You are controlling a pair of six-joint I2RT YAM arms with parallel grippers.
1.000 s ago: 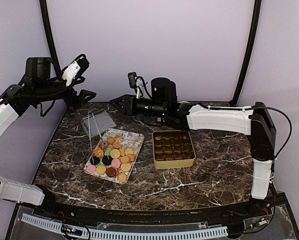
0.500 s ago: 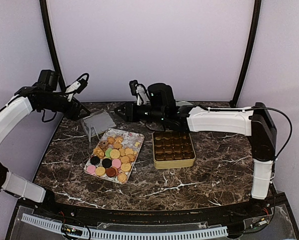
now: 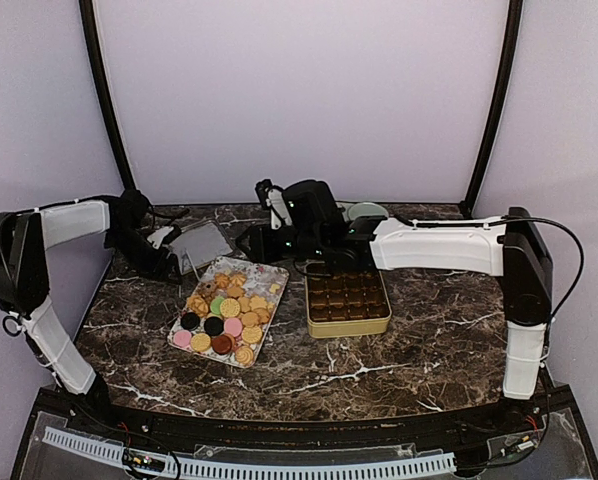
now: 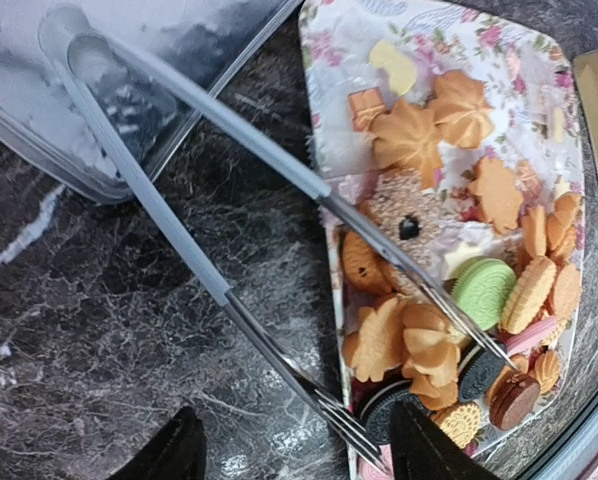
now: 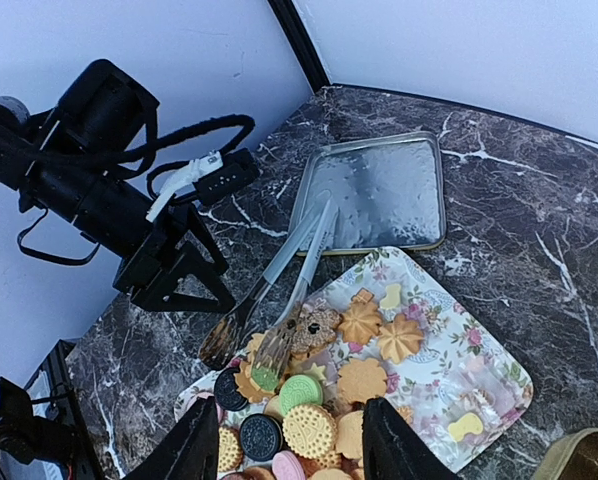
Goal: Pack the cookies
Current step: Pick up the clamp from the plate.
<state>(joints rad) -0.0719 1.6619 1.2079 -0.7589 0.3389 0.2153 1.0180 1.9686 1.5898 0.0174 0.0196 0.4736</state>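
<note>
The left gripper [image 3: 165,260] is hanging low over the dark marble table [image 3: 429,340], just beside the left edge of a shiny tin lid [image 3: 201,242]. Its jaws are standing wide apart and are holding nothing.

The lid is lying flat on the table. A pair of tongs [image 4: 209,118] is lying with its round end on the lid. Its two thin tips are reaching over onto the flowery tray [image 3: 271,272].

The cookies [image 3: 224,310] are sitting in a pile on that tray. There are lots of golden ones, and some pink, green, yellow and dark ones too. One tong tip is resting next to a green cookie, and the other is lying by a dark one at the tray's edge.

The right gripper [image 3: 249,243] is hovering above the far side of the tray, between the lid and the gold tin [image 3: 309,300]. Its jaws are spread apart too, with nothing in them.

The gold tin is sitting just to the right of the tray, showing its little square pockets.
</note>
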